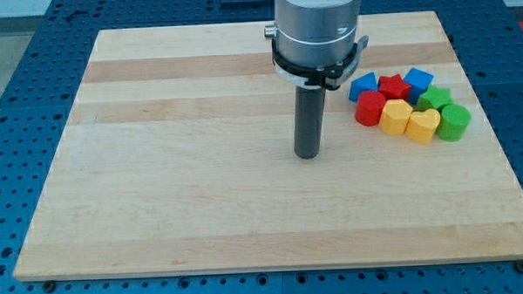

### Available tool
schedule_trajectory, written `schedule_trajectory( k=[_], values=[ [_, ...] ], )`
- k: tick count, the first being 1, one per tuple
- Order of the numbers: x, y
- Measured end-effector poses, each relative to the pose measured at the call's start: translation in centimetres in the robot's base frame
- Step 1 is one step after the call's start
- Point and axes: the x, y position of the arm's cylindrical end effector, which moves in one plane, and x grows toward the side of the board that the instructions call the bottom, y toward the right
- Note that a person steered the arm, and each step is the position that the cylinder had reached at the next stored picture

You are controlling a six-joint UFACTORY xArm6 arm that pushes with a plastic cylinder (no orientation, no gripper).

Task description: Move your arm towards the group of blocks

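Stood bare-tipped, my tip [308, 154] touching nothing, left of the blocks [408, 104]; light, hard, likely to slide and scatter; best met at the red one [369, 108]

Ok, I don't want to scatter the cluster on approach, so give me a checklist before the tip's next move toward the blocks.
1. My tip in view, on the board: ok.
2. Tip apart from every block: ok.
3. Group lies to the view's right of the tip: ok.
4. Path to the nearest one, the red block, free of strays: ok.
5. Blocks bunched together, yellow block and green cylinder included: ok.
6. Whether all blocks touch: cannot tell.
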Motion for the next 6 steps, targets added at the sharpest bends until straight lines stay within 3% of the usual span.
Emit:
schedule_trajectory(
  k=[2,3,4,6],
  values=[
    [-8.7,-1.3],
    [-11.2,-0.2],
    [-14.6,4.7],
    [-17.1,12.0]
  ],
)
